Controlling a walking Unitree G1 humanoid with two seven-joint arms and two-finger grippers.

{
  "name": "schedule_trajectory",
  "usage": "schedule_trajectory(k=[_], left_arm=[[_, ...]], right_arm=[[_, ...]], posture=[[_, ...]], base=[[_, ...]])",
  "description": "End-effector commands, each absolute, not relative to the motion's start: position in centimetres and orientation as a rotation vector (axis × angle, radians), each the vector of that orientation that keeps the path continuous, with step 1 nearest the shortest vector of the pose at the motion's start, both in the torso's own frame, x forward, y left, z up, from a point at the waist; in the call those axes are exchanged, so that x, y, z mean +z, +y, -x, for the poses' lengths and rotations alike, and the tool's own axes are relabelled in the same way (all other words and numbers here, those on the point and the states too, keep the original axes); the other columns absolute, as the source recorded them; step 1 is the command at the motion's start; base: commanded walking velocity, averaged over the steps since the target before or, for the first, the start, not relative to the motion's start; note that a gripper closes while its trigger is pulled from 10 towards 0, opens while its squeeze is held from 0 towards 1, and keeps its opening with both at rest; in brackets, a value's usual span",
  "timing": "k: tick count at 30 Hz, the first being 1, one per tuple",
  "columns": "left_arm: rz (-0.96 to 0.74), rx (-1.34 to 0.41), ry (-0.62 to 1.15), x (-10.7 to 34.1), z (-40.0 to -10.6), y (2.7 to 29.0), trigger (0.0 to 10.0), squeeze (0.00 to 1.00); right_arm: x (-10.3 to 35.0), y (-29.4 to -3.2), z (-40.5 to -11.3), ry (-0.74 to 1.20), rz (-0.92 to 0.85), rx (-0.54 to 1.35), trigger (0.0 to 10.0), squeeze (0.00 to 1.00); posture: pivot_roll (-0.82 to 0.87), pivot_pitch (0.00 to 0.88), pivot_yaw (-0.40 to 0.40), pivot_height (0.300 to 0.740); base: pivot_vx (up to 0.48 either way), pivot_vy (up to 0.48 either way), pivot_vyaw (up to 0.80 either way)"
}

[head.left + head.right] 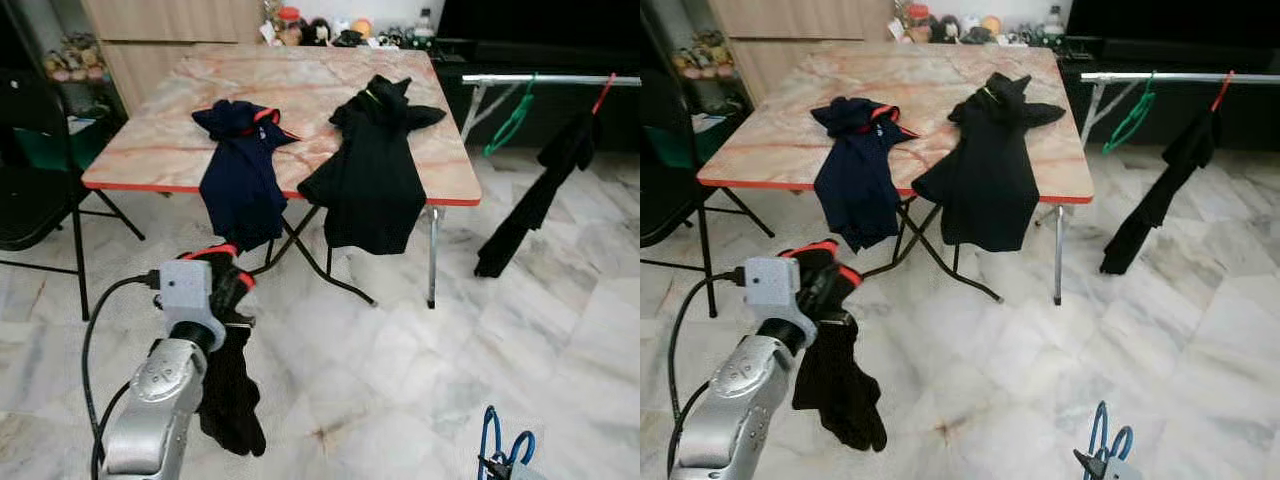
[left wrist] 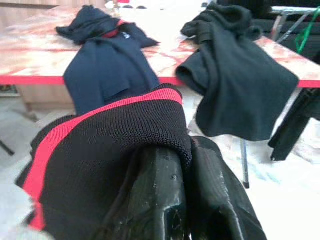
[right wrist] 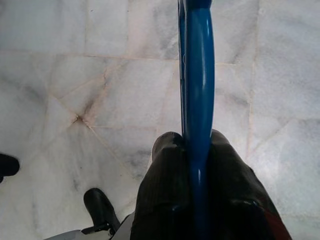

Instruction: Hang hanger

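My left gripper (image 1: 228,285) is raised in front of the table, shut on a black knitted garment with a red stripe (image 1: 232,390) that hangs down from it toward the floor. In the left wrist view the garment (image 2: 100,150) is draped over the closed fingers (image 2: 165,195). At the lower right, my right gripper (image 3: 192,145) is shut on a blue hanger (image 3: 197,75), whose loops (image 1: 505,445) stick up above the marble floor. A metal clothes rail (image 1: 560,78) stands at the far right.
A folding marble-top table (image 1: 160,150) carries a navy garment (image 1: 240,170) and a black one (image 1: 375,170), both drooping over its front edge. The rail holds a green hanger (image 1: 512,120) and a red hanger with a black garment (image 1: 540,195). A black chair (image 1: 30,200) stands at the left.
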State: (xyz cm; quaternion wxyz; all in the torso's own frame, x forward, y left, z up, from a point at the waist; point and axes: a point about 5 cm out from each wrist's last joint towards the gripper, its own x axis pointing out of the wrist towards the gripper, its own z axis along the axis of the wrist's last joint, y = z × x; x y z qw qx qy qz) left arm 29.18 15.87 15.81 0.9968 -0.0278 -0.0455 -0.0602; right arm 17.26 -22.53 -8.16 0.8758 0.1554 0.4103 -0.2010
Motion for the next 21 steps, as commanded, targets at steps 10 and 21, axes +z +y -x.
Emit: schedule_trajectory(k=[10,21], left_arm=[[0.056,-0.125,-0.156,17.4,-29.1,16.1,10.0,0.00],[0.061,-0.140,-0.192,18.2,-29.2,15.8,10.0,0.00]], right_arm=[[-8.5,-22.0,-16.8,0.883,-0.336,-0.402,10.0,0.00],[-8.6,-22.0,-16.7,0.895,-0.311,-0.376,10.0,0.00]], posture=[[0.06,0.108,0.010,0.740],[0.05,0.092,0.008,0.740]], base=[[0.371,0.000,0.00],[0.376,0.000,0.00]])
